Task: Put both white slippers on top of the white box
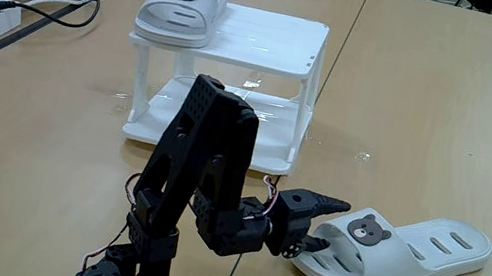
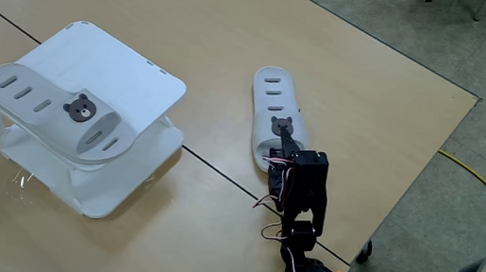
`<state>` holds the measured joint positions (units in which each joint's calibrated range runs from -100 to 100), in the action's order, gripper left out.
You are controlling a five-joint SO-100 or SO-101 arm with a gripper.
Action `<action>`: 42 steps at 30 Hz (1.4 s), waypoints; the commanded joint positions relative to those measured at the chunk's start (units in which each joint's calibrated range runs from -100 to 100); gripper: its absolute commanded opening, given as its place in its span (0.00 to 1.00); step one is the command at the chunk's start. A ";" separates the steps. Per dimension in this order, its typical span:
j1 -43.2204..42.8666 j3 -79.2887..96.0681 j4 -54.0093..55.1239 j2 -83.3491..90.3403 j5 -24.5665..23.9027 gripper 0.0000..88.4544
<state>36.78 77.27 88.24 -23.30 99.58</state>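
One white slipper (image 1: pixel 182 10) already lies on the flat top of the white box (image 1: pixel 272 46), set toward the top's left edge in that fixed view, bear badge facing the arm. In the higher fixed view the same slipper (image 2: pixel 56 112) runs along the near edge of the box (image 2: pixel 109 70) top and overhangs it a little, so the bare room for the second one is the strip along the far edge.

The second slipper (image 1: pixel 403 252) lies flat on the worktop (image 1: pixel 434 110), well apart from the box and near the worktop's edge on the arm's side. The arm is folded low and the tool (image 1: pixel 324 223) is at the slipper's strap end: one finger lies over the top of the strap beside the bear badge, the other reaches into the opening beneath. The jaws stand slightly apart around the strap; I would judge they are not yet clamped, though from here the contact is hard to read. From above, the tool (image 2: pixel 282 144) sits right at the badge end of that slipper (image 2: pixel 272 102).

To do this well, I would close firmly on the strap, since the rubber will flex and the long sole will hang and swing. Lift high enough for the dangling heel to clear the box's top edge, carry it over the bare strip, and lower it alongside the first slipper without nudging that one off.
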 commanded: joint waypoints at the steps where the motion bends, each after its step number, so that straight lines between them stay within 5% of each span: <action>1: 0.31 -7.40 0.46 -1.40 0.42 0.34; 13: 2.04 -43.21 -6.53 -21.76 0.42 0.34; 19: 3.60 -39.61 -6.70 -21.17 0.42 0.34; 25: 2.61 -32.66 -6.70 -15.87 0.42 0.00; 31: 2.20 -30.49 -7.74 -7.96 0.42 0.01; 42: 2.20 -39.42 -56.23 28.89 0.42 0.01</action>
<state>38.95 47.80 45.92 -10.60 99.58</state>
